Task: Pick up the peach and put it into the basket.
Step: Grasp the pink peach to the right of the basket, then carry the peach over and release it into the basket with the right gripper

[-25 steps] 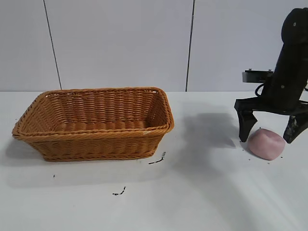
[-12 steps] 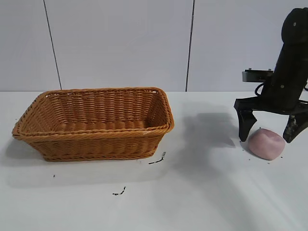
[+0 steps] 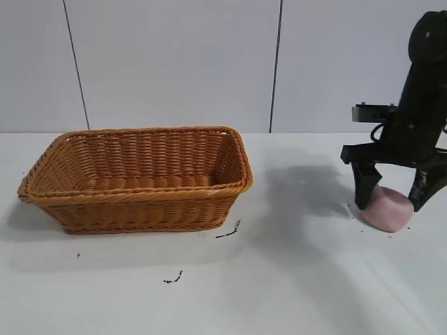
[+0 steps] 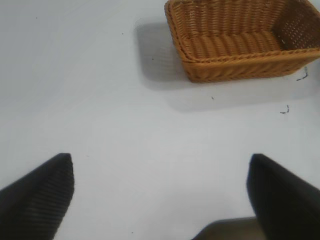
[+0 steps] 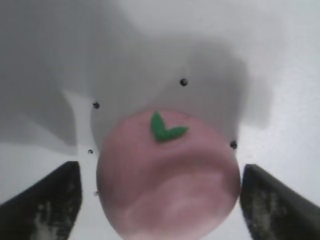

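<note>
Although it rests on the white counter (image 3: 293, 279), the small, matte, pale-pink rounded peach (image 3: 387, 211) is already bracketed by the right hand (image 3: 392, 207), which points straight down over it at the right side of the scene. From the exterior view the two black fingers (image 3: 366, 188) sit at the fruit's opposite flanks, low down near the counter, and the lump keeps its full round shape between them, so I read the hand as still closing on the peach; the right wrist view shows a sliver of counter beside one finger, so the squeeze is not yet made. A little green leaf (image 5: 165, 127) marks the fruit's top.

By its looks the peach is light and somewhat yielding, more like foam or soft clay than hard plastic. Its dull skin should offer decent friction, but the rounded sides could let it squirt out if the fingers sit above or below its widest girth. Taking it across the middle, with modest pressure, seems the safest hold.

Well apart to the left stands the large rectangular orange-brown wicker basket (image 3: 140, 192), open and upright. Away from the work, the left hand (image 4: 160, 195) hangs over bare counter with its fingers spread wide.
</note>
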Robot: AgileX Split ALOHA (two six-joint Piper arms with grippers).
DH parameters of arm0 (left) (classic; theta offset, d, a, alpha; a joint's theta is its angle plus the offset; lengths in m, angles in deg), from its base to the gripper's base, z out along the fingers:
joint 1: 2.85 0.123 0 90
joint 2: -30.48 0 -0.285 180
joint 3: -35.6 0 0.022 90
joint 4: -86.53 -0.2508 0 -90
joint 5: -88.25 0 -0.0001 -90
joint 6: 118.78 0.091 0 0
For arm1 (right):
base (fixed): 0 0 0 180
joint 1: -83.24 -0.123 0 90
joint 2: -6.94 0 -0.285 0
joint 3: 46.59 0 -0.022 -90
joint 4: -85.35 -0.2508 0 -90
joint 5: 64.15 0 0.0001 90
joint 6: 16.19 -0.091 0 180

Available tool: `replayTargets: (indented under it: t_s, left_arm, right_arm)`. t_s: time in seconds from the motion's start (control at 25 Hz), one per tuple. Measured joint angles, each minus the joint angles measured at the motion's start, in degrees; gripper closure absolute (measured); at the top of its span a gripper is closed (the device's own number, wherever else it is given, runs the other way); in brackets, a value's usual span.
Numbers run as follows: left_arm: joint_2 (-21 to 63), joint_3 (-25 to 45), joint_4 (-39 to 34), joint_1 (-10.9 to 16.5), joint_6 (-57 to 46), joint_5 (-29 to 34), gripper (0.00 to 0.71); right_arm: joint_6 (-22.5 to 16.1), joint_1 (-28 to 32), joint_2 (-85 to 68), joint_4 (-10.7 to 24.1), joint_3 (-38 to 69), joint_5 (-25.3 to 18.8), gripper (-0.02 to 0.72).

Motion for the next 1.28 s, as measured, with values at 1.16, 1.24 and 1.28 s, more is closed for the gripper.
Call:
replayTargets:
  t_s: [1.16, 1.24, 1.28]
  left_arm:
    - [0.0, 0.0, 0.0, 0.0, 0.0, 0.0, 0.018]
    - [0.0, 0.0, 0.0, 0.0, 0.0, 0.0, 0.018]
    - [0.0, 0.0, 0.0, 0.0, 0.0, 0.0, 0.018]
  right_arm:
    - [-2.5, -26.8, 2.6, 2.7, -40.4, -14.2, 0.679]
    - [-2.5, -29.7, 5.3, 2.4, -41.1, -12.4, 0.679]
    - [-2.5, -30.7, 6.6, 2.4, -41.0, -11.4, 0.679]
